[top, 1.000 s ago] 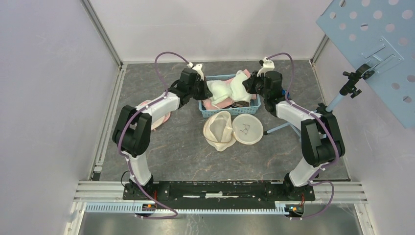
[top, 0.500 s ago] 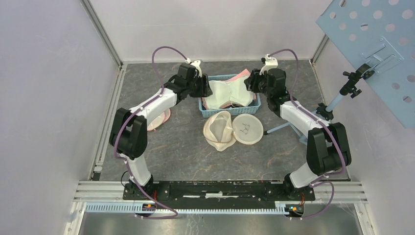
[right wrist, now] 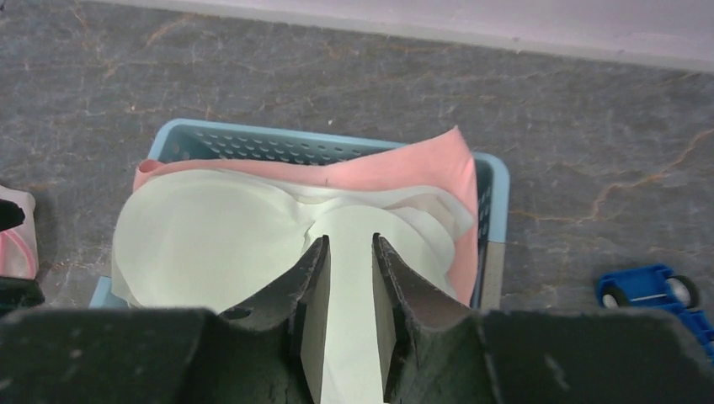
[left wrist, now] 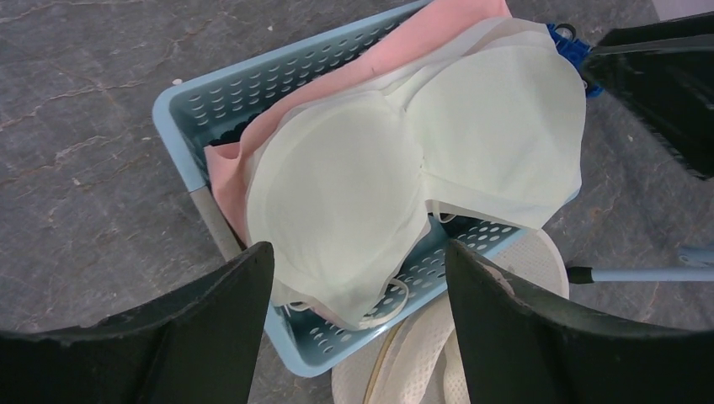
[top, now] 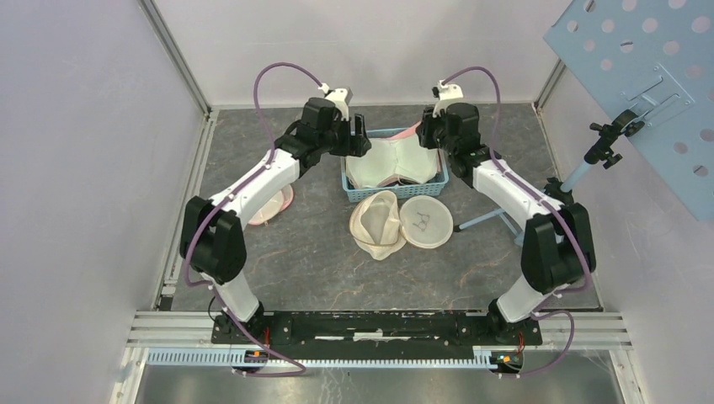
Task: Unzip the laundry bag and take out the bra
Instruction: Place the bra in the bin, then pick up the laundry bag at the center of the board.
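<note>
Bra, white with two moulded cups: lies cups-up on top of the pile in the light-blue perforated plastic basket, upper centre of the top view. By the look of it, it is already out of the bag.
Laundry bag, round cream mesh clamshell: lies open in two round halves on the grey marbled tabletop, just below the basket at frame centre. No part of the bra is in it.
Handling: likely very light. The cups look springy and shape-holding, the band and straps limp, so it should drape and swing from any single pinch point. Probably neither fragile nor slippery, though a strap could snag in the basket's holes.
Where to grip: probably the thin edge of a cup or the band beside it. The domed middle of a cup would likely crush and slide out.
Left gripper: fingers spread wide over the lower-left cup, holding nothing.
Right gripper: fingers a narrow slot apart at lower centre of its view, with white fabric filling the slot. Cannot tell whether they pinch it or hover above it.
Pink cloth: folded under the bra, showing along the basket's upper rim.
Count: one bra, one laundry bag, one basket, one pink cloth, two grippers, and one small blue toy car at lower right of the right wrist view.
</note>
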Controlling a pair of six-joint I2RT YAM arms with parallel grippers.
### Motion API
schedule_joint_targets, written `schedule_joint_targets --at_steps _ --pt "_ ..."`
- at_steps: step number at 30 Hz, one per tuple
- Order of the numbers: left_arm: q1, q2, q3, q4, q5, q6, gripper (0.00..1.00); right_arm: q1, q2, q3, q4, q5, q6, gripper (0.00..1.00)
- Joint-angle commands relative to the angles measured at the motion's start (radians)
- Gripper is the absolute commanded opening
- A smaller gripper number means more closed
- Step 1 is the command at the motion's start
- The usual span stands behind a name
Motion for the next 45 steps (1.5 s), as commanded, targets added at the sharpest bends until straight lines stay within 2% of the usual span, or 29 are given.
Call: schedule_joint_targets --at_steps 1,3,8,14,18,24,26,27,30,33,37,42,45 --pt "-0.024 0.079 0.054 0.023 -0.002 0.027 0.81 0.001 0.092 0.064 -0.043 -0.006 -0.013 0.27" --pt "-0.025 0.113 0.070 0.026 -0.010 0.008 0.80 0.001 0.125 0.076 -0.051 0.008 -0.019 0.22" --pt "-0.024 0.194 0.108 0.013 -0.038 -0.023 0.80 0.000 0.188 0.085 -0.059 0.042 -0.026 0.21" --pt "-0.017 0.296 0.170 -0.040 -0.049 -0.032 0.81 -0.001 0.288 0.140 -0.087 0.048 -0.035 0.24" --pt "-0.014 0.278 0.164 -0.046 -0.049 -0.035 0.81 -0.002 0.276 0.149 -0.086 0.009 -0.034 0.29" --pt "-0.013 0.157 0.153 -0.058 -0.036 -0.041 0.83 0.002 0.152 0.175 -0.117 -0.048 -0.031 0.45" --pt "-0.013 0.112 0.153 -0.072 -0.025 -0.041 0.84 0.002 0.098 0.182 -0.131 -0.071 -0.035 0.47" --pt "-0.014 0.088 0.149 -0.080 -0.016 -0.040 0.90 0.002 0.068 0.185 -0.137 -0.080 -0.037 0.48" --pt "-0.013 0.019 0.118 -0.094 0.008 -0.041 0.92 0.002 -0.004 0.181 -0.170 -0.112 -0.040 0.51" --pt "-0.015 -0.049 0.069 -0.102 0.061 -0.044 0.92 0.003 -0.099 0.097 -0.183 -0.122 -0.041 0.51" --pt "-0.022 -0.170 -0.069 -0.089 0.113 -0.050 0.93 0.003 -0.274 -0.084 -0.191 -0.132 -0.047 0.52" --pt "-0.060 -0.298 -0.238 -0.038 0.126 -0.086 0.93 0.003 -0.470 -0.274 -0.262 -0.109 -0.065 0.53" --pt "-0.098 -0.333 -0.299 -0.021 0.106 -0.106 0.93 0.003 -0.536 -0.348 -0.311 -0.067 -0.082 0.53"
